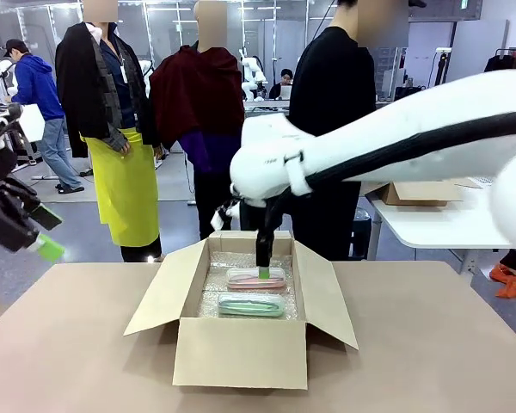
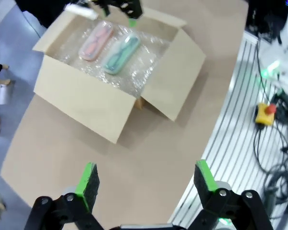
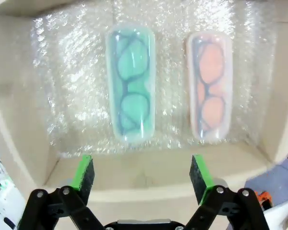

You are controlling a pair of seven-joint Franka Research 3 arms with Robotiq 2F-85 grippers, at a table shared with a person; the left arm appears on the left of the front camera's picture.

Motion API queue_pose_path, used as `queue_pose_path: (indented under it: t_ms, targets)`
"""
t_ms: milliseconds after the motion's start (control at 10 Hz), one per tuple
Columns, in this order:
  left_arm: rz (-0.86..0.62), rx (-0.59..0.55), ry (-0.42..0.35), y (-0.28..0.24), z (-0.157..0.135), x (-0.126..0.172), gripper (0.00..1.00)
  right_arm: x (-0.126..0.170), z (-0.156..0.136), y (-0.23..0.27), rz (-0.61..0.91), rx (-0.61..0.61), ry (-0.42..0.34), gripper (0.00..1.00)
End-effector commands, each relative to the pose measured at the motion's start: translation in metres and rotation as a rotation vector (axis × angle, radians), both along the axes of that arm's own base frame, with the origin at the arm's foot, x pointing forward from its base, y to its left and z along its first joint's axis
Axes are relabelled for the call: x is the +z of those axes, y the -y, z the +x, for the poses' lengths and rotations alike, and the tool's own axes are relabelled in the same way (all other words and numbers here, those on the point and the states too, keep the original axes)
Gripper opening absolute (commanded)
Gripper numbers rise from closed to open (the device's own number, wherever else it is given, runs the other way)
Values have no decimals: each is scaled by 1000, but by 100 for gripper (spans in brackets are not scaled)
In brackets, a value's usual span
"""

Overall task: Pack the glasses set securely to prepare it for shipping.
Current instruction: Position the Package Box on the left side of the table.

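Pink case [image 3: 209, 86], mint case [image 3: 129, 84] in bubble-lined box [image 1: 241, 353]; left claw [image 2: 145, 172], right claw [image 3: 140, 165] agape.

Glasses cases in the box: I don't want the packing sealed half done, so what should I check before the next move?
1. Pink case lying flat on the bubble wrap in the cardboard box: ok.
2. Mint case beside it, with a gap between them: ok.
3. Wrap covering the tops of the cases: not ok, both tops are bare.
4. Box flaps closed: not ok, all stand open.
5. Right gripper over the box, jaws open, gripping nothing: ok.
6. Left gripper away from the box, jaws open: ok.
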State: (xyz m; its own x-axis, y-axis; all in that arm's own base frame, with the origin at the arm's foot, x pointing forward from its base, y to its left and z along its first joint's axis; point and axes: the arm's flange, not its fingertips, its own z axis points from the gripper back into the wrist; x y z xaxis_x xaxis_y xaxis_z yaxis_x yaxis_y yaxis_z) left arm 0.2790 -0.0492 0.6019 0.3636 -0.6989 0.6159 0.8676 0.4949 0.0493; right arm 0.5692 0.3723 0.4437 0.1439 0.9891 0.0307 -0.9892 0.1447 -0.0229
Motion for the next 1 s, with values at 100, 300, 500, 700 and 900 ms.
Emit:
queue_pose_path:
  t_ms: [100,300,500,700,900]
  targets:
    - [-199,197,-117,-14,65,-6,100,31,-54,83,137,-34,79,100]
    - [-237,289,-250,-22,101,-26,100,49,-75,134,171,-176,145,100]
    - [-234,382,-335,-23,127,-44,100,55,-96,185,248,-325,176,100]
    - [-210,450,-396,-23,152,-60,100,51,-122,247,321,-532,188,100]
    - [-194,469,-435,-21,165,-70,100,44,-138,294,393,-672,187,100]
